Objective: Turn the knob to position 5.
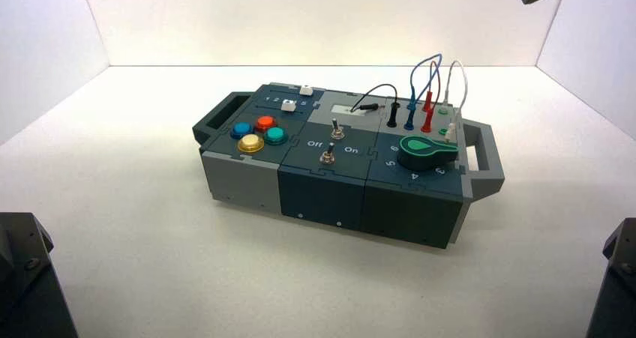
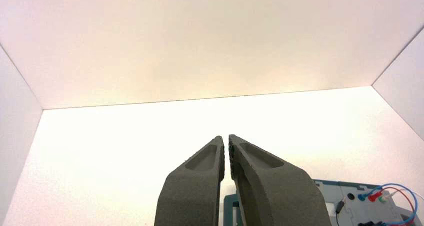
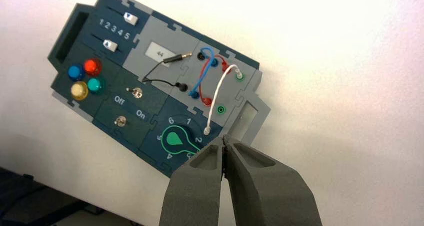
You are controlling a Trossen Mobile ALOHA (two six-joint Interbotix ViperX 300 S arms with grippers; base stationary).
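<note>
Now I'm hovering the right hand [image 3: 224, 142], fingers together, above the knob [image 3: 176, 138]; descending closed risks snagging the white wire [image 3: 218, 93].

On the box [image 1: 247, 180], 4 round buttons sit in a cluster at its left end: blue [image 1: 241, 130], red [image 1: 266, 123], yellow [image 1: 250, 143] and teal [image 1: 275, 135]. Behind them, 2 white sliders [image 3: 109, 45] flank a row of digits, 1 2 3 4 5. 2 metal toggle switches [image 1: 337, 132] stand mid-box between "Off" and "On". A small display [image 3: 160, 52] reads 44. Blue and red wires [image 3: 216, 93] loop between sockets; the black and white wires each have a loose end. A handle [image 1: 483, 156] juts from the right end.
</note>
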